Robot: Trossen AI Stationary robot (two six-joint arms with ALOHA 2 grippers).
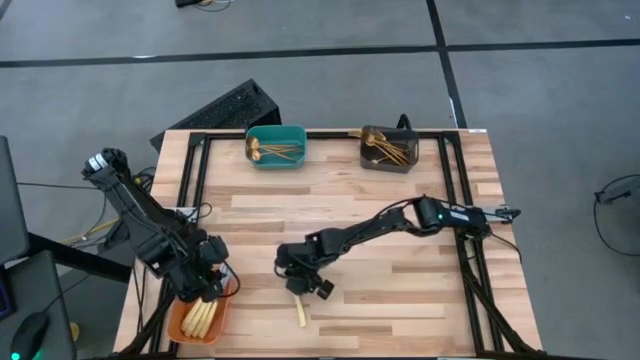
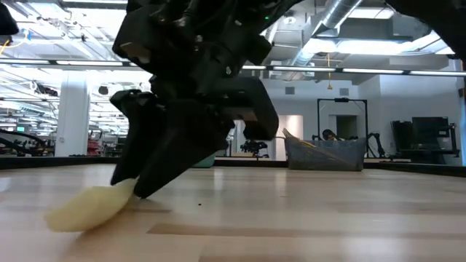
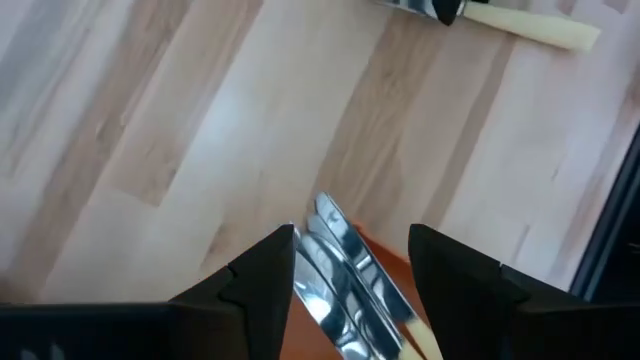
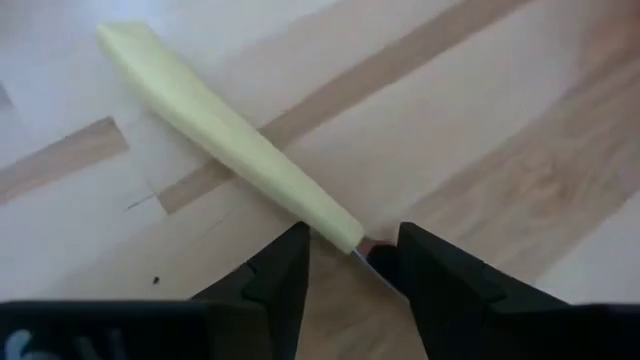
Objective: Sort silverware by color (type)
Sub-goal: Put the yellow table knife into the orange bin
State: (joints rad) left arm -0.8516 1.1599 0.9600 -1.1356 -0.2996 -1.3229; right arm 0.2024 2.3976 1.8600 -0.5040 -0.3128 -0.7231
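One knife point(image 4: 225, 135) between right gripper's point(image 4: 350, 262) open fingers.

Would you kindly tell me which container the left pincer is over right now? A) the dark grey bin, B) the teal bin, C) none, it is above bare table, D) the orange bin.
D: in the high view the left pincer sits over the orange plastic bin at the table's near-left corner, where pale-handled knives lie.
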